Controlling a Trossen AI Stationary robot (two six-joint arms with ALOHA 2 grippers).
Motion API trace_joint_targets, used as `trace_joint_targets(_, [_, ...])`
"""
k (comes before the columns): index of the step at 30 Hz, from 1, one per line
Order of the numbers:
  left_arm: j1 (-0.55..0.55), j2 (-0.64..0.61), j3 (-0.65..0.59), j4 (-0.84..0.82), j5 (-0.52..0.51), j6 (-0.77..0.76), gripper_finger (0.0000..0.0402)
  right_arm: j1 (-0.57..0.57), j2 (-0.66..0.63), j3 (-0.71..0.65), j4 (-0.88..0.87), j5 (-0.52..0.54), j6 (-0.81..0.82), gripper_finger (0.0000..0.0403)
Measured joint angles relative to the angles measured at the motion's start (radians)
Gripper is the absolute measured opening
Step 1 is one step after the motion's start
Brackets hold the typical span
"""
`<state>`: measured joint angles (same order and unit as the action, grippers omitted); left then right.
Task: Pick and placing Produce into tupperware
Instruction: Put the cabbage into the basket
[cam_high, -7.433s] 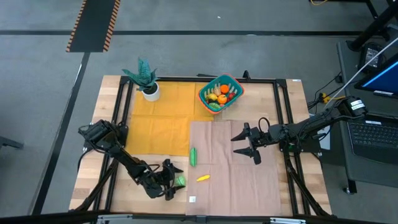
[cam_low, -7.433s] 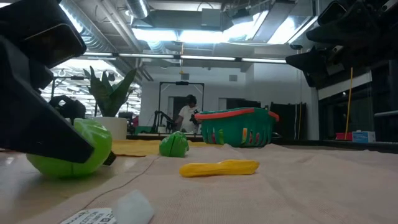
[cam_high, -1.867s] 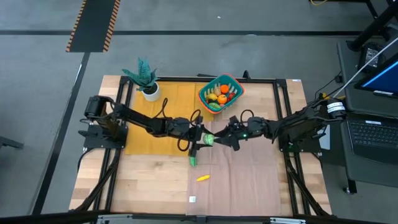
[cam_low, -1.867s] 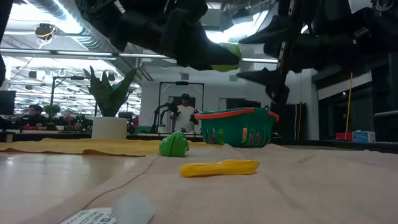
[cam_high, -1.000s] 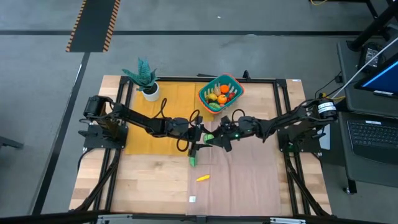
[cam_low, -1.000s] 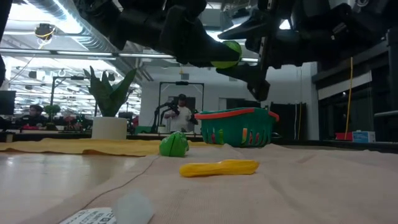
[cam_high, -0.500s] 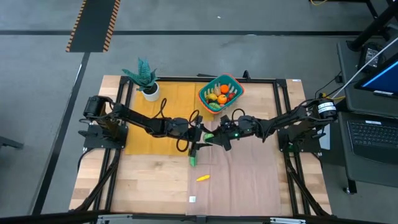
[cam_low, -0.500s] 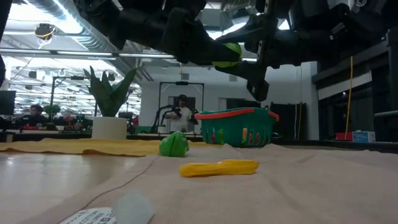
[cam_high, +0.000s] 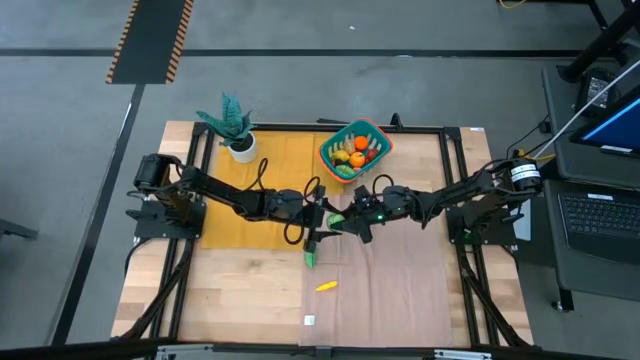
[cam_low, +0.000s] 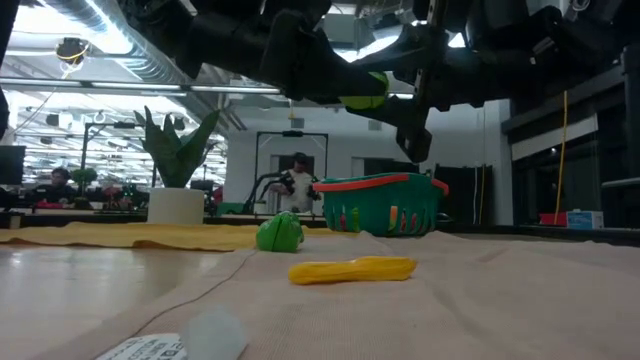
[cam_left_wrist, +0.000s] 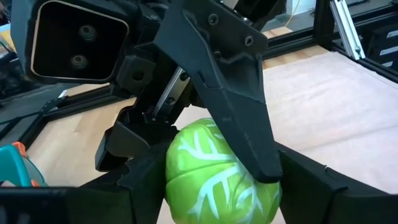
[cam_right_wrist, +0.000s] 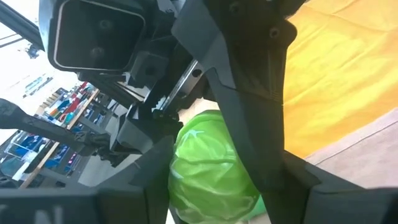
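Passing green cabbage (cam_left_wrist: 219, 171) mid-air above table centre: left gripper (cam_high: 318, 220) clamped on it, right gripper (cam_high: 352, 221) fingers closed around same ball. Left should release only once right grip firm. Yellow piece (cam_low: 352, 269), green piece (cam_low: 279, 233) on cloth. Tupperware (cam_high: 354, 149) beyond, part filled.

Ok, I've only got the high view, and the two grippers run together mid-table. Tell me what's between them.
Observer: A green cabbage with pale veins. The left wrist view shows the left gripper shut on it, with the right gripper closed on it too.
Operator: Give me its height.
Observer: In the low view it hangs in the air, well clear of the cloth.
Operator: Check the room behind the tupperware.
Observer: The low view shows a person standing far back, just beside the tupperware in the picture.
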<state>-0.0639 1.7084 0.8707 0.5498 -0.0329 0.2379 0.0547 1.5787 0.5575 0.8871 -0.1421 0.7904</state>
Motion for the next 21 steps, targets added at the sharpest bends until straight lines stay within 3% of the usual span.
trace_joint_targets(12, [-0.021, 0.000, 0.000, -0.003, -0.011, 0.015, 0.0255, 0.000, 0.000, 0.000, 0.015, -0.040, -0.010, 0.0193])
trace_joint_targets(21, [-0.026, -0.054, 0.000, -0.100, -0.031, 0.042, 0.0256, -0.026, 0.000, -0.007, 0.056, -0.075, -0.011, 0.0193])
